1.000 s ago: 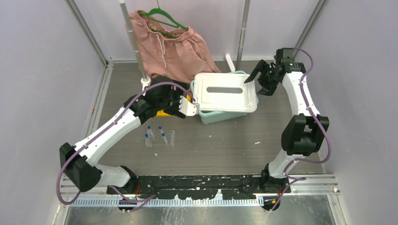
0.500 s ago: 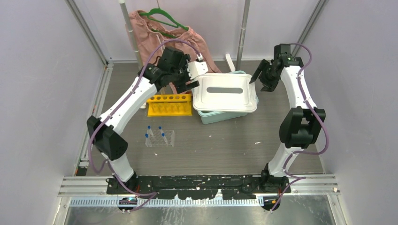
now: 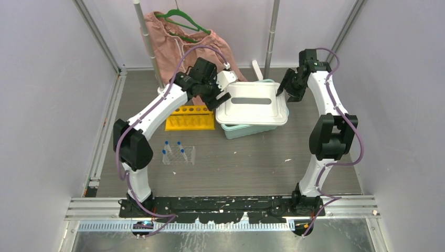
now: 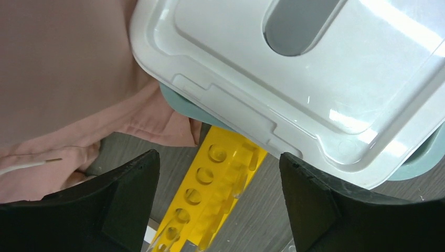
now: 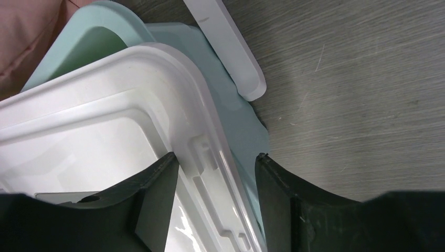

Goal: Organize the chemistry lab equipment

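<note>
A white lid (image 3: 252,103) lies on a teal box (image 3: 242,131) at the back of the table. My left gripper (image 3: 219,98) hovers open at the lid's left edge. In the left wrist view the left gripper (image 4: 220,178) has only the yellow rack (image 4: 210,194) with clear glass tubes far below its jaws, and the lid (image 4: 315,89) is just ahead. My right gripper (image 3: 286,93) is at the lid's right rear corner. There the right gripper (image 5: 215,163) straddles the lid's rim (image 5: 210,152), open, with a gap to the outer finger. A clear rack (image 3: 178,154) holds blue-capped vials.
Pink shorts (image 3: 189,50) on a green hanger hang at the back left, by a metal pole (image 3: 149,47). The box's white handle (image 3: 257,70) sticks out behind the lid. The yellow rack (image 3: 190,118) sits left of the box. Cage walls close in on both sides.
My left arm swung from over the yellow rack to the lid's left edge. The right gripper came down onto the lid's right rear corner and its jaws narrowed.
</note>
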You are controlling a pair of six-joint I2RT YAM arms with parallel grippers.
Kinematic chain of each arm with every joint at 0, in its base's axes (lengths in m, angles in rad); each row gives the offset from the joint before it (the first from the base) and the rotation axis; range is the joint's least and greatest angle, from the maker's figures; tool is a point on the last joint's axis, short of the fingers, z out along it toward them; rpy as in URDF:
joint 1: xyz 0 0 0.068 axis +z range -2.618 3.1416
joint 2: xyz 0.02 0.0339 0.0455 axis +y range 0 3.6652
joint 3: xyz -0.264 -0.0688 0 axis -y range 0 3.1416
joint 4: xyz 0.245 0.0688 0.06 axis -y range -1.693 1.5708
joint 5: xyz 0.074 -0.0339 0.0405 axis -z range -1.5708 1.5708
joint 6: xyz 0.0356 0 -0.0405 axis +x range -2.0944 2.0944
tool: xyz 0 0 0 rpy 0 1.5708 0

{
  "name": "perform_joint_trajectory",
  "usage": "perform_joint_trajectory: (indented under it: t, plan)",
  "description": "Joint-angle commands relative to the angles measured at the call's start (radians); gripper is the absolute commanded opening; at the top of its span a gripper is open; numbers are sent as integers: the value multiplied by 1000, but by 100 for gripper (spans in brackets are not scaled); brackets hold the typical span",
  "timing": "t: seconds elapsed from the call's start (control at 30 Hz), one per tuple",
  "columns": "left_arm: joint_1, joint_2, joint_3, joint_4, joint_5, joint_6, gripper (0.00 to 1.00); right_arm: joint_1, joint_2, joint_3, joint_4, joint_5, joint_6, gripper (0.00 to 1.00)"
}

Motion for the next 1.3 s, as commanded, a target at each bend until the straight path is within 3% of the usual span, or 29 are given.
perform_joint_trajectory:
  t: [0.0, 0.6, 1.27]
  plan:
    - [-6, -27, -52, 85, 39, -55, 85, 16, 16, 65, 11, 36, -37, 60]
    - [-13, -112, -98, 126, 94, -125, 84, 111, 35, 61, 68, 114, -149, 58]
    - [-14, -116, -111, 132, 45, -145, 89, 125, 117, 181, 56, 212, -32, 55]
